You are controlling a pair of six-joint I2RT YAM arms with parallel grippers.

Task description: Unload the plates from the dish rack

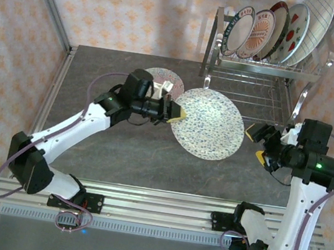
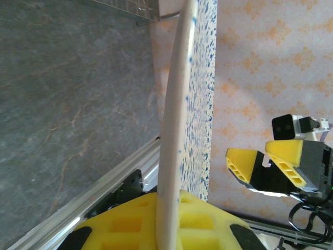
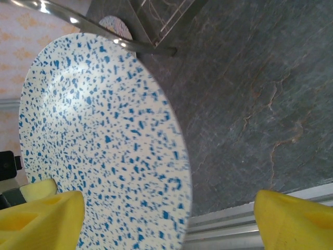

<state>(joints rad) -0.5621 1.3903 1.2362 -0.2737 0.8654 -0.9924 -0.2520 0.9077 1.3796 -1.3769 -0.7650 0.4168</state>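
Note:
A large white plate with blue speckles (image 1: pixel 210 125) hangs over the middle of the table. My left gripper (image 1: pixel 176 114) is shut on its left rim. In the left wrist view the plate (image 2: pixel 174 114) stands edge-on between the yellow pads (image 2: pixel 125 224). My right gripper (image 1: pixel 259 145) is open just off the plate's right rim, with a small gap. In the right wrist view the speckled plate (image 3: pixel 104 146) lies ahead of the wide-apart fingers (image 3: pixel 296 221). Several plates (image 1: pixel 275 29) stand upright in the upper shelf of the dish rack (image 1: pixel 270 68).
A small pale speckled plate (image 1: pixel 160 76) lies flat on the dark table (image 1: pixel 108 141) behind my left arm. The rack's chrome leg (image 3: pixel 104 37) crosses above the held plate. Patterned walls enclose the table at back and sides. An aluminium rail (image 1: pixel 162 197) runs along the near edge.

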